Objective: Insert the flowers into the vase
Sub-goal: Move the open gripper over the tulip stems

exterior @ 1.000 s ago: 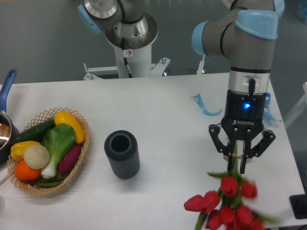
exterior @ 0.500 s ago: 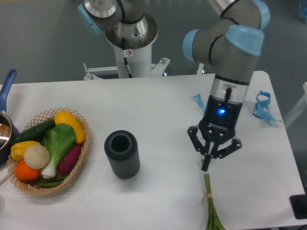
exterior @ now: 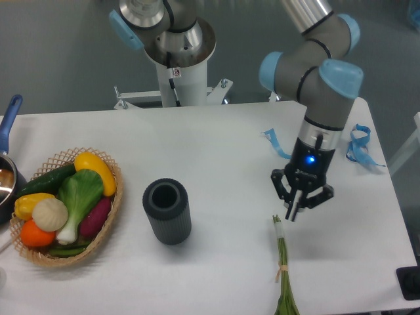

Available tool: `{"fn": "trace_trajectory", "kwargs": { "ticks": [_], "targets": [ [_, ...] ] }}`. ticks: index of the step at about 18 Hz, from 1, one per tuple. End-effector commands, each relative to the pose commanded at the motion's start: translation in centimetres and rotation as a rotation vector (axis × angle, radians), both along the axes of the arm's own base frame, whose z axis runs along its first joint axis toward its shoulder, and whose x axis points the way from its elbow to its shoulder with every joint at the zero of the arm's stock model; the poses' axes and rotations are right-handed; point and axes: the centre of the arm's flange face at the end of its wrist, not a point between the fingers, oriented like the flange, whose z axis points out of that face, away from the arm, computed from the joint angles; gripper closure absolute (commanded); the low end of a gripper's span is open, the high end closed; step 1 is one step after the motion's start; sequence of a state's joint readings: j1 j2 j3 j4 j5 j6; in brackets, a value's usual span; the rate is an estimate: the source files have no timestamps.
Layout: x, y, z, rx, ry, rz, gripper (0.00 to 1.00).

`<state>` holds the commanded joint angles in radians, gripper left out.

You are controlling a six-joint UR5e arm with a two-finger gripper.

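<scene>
Hovering above the stem tips, the claw [exterior: 294, 211] now looks nearly closed on nothing. The flowers [exterior: 283, 269], gripped a second ago, lie on the counter [exterior: 223, 144], stems far, blooms off the near edge. Needs regrasp. Vase [exterior: 167, 211] stands upright well left, mouth clear. Wicker basket [exterior: 108, 216] of produce further left; blue ribbon [exterior: 357, 146] right, no obstruction.

A wicker basket [exterior: 111, 216] of produce sits at the table's [exterior: 216, 144] left; blue ribbons [exterior: 357, 146] lie at right.
</scene>
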<state>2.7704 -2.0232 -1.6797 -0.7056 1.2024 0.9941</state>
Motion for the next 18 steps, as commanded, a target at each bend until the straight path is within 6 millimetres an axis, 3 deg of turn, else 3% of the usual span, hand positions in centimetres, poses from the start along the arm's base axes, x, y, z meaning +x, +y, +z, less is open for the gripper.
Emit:
{"fn": "trace_trajectory", "kwargs": {
  "ticks": [1,4,9,12,14,18],
  "targets": [
    [-0.5,0.0,0.0,0.001,0.003,0.008,0.01],
    [-3.2,0.9,0.6,0.019,0.02,0.04,0.0],
    [-6.2,4.0,1.0,-0.009,0.049,0.134,0.0],
    [-7.3,5.0,2.0,-0.043,0.14,0.036,0.0],
    [-6.2,6.5,1.3,-0.079,0.186,-0.104,0.0],
    [-4.7,7.6,-0.1,-0.15,0.19,-0.112,0.0]
  ]
}}
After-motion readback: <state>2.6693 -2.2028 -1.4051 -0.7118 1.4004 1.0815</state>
